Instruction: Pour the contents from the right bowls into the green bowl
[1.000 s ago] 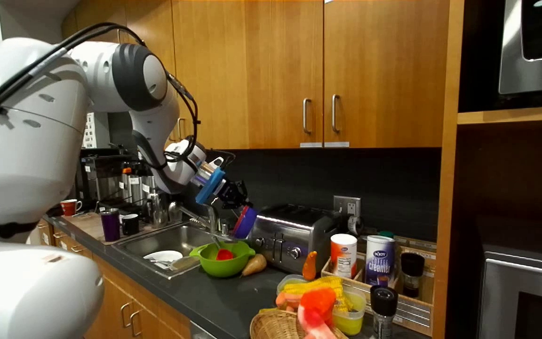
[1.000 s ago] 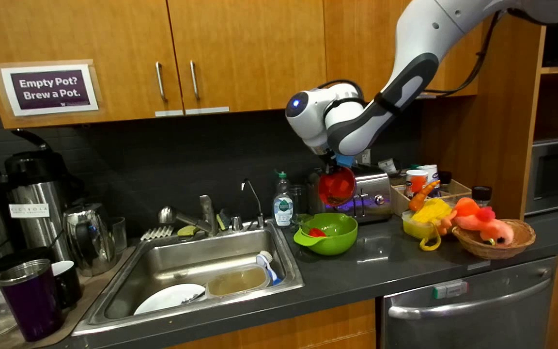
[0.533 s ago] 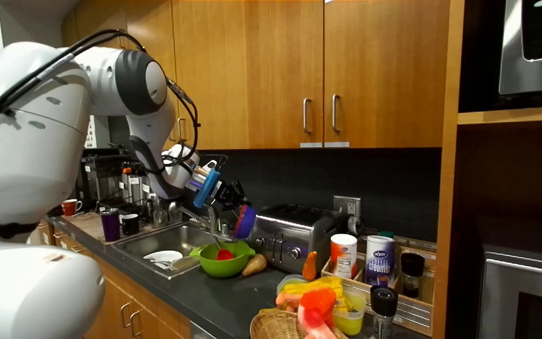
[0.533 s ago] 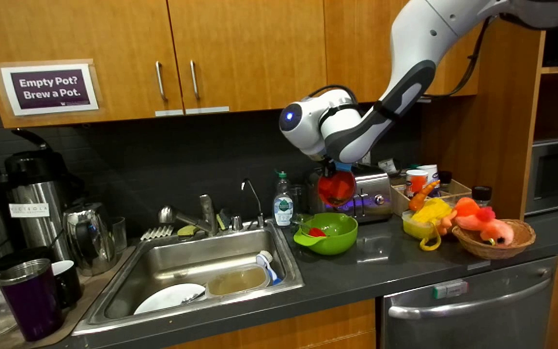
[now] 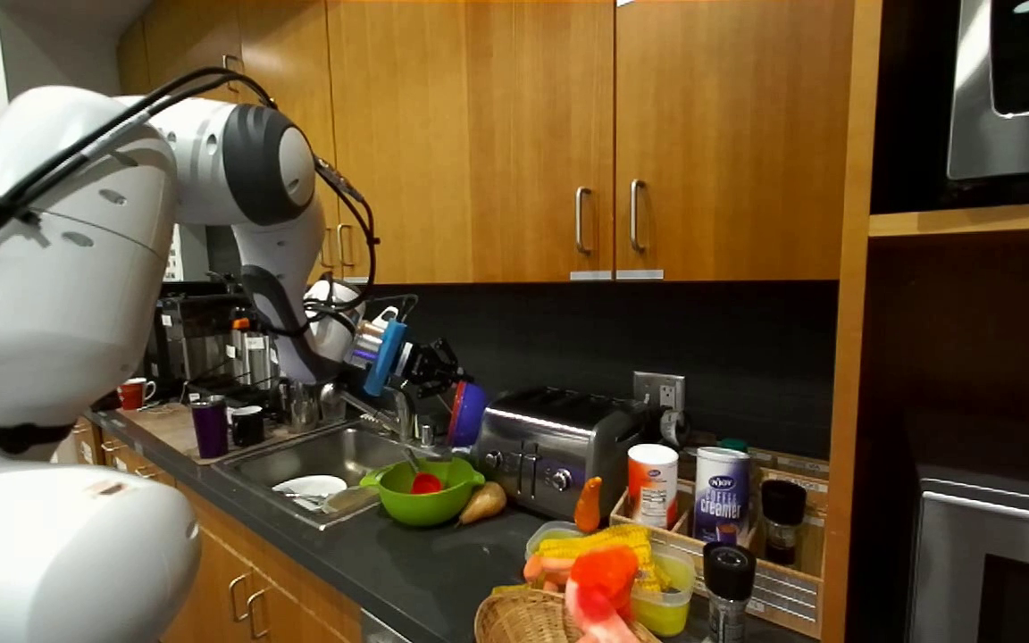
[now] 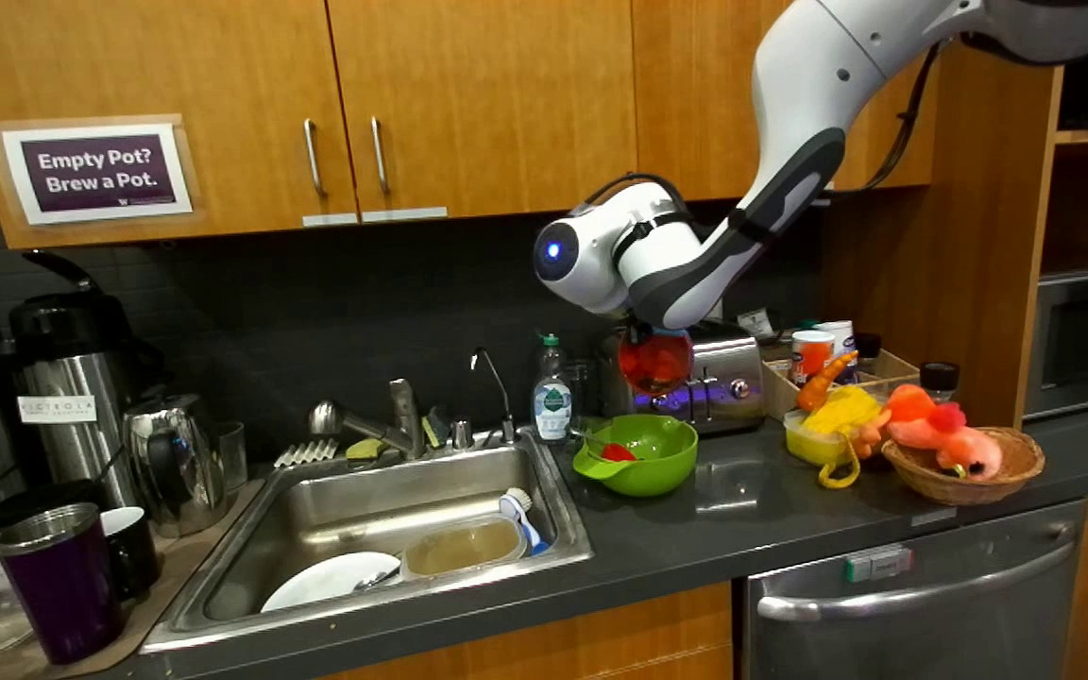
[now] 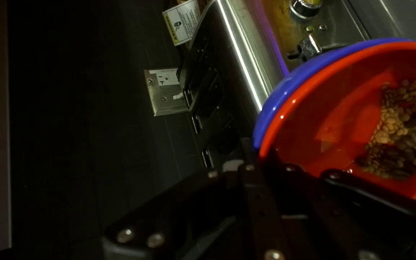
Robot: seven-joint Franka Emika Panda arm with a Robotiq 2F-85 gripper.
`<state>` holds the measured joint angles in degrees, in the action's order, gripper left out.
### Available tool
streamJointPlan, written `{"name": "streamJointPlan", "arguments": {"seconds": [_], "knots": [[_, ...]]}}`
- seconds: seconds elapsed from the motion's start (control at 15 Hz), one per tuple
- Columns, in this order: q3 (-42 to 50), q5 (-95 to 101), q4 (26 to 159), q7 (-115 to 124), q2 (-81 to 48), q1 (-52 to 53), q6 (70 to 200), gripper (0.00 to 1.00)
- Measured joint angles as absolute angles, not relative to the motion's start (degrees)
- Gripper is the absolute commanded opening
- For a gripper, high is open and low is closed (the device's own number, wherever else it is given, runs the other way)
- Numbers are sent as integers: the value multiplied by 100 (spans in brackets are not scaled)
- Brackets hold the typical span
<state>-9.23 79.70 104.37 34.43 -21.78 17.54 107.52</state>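
Observation:
The right bowls are nested, the red bowl (image 7: 323,104) inside the blue bowl (image 7: 284,85). My gripper (image 7: 260,153) is shut on their joined rims. Both bowls lean steeply on their side, and the red bowl's mouth faces outward in an exterior view (image 6: 657,354). Tan and dark bean-like contents (image 7: 403,133) lie gathered inside the red bowl toward its far side. The green bowl (image 5: 421,511) sits upright on the counter, below the held bowls. In it rests a red spoon (image 5: 426,483) with a grey handle.
A steel toaster (image 5: 559,446) stands close behind the held bowls. Against the green bowl lies a pear-like object (image 5: 484,503). The sink (image 6: 568,529) and a soap bottle (image 6: 552,401) are nearby. A wicker basket (image 6: 969,486) and a tub of toy food (image 6: 808,449) stand farther along.
The arm's wrist has come down and swung toward the sink side. The held bowls have tipped further, their rims now almost vertical. The green bowl has stayed put.

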Motion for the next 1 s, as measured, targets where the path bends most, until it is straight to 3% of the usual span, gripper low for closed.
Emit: {"name": "streamJointPlan", "arguments": {"seconds": [1.0], "knots": [[-1177, 8666, 10436, 3455, -2509, 1919, 9882, 2]]}}
